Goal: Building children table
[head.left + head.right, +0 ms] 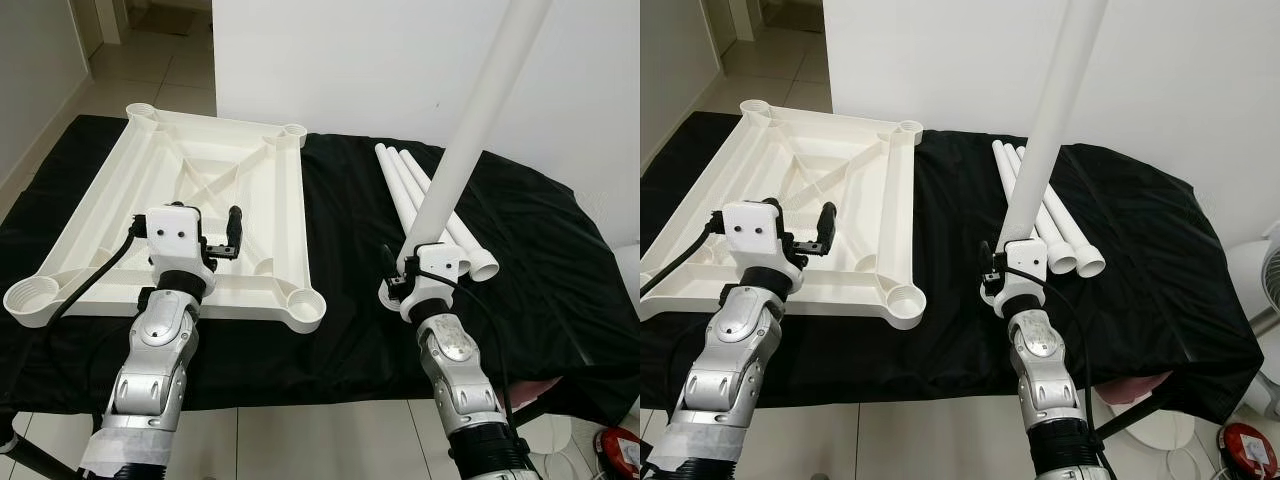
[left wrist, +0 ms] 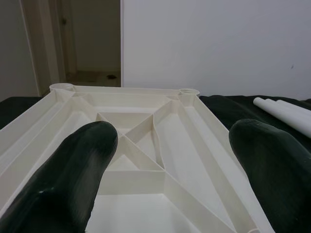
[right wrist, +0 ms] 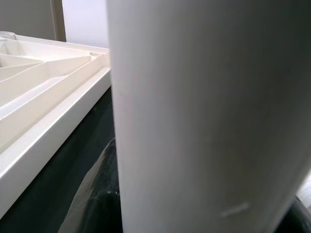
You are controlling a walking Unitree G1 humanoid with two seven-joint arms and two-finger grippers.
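Holding a white table leg (image 1: 470,130) upright near the worktop's front edge, right gripper (image 1: 1012,262) jaws clamped on its lower end.
Upturned white tabletop (image 1: 262,215) lies on the black-draped worktop (image 1: 540,250); left gripper (image 1: 228,235) hovers over it, jaws wide apart, empty. Three spare legs (image 1: 1045,215) lie just behind the held one.

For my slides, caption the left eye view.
Right gripper holds a white leg upright beside the upturned tabletop; left gripper hovers open above it.
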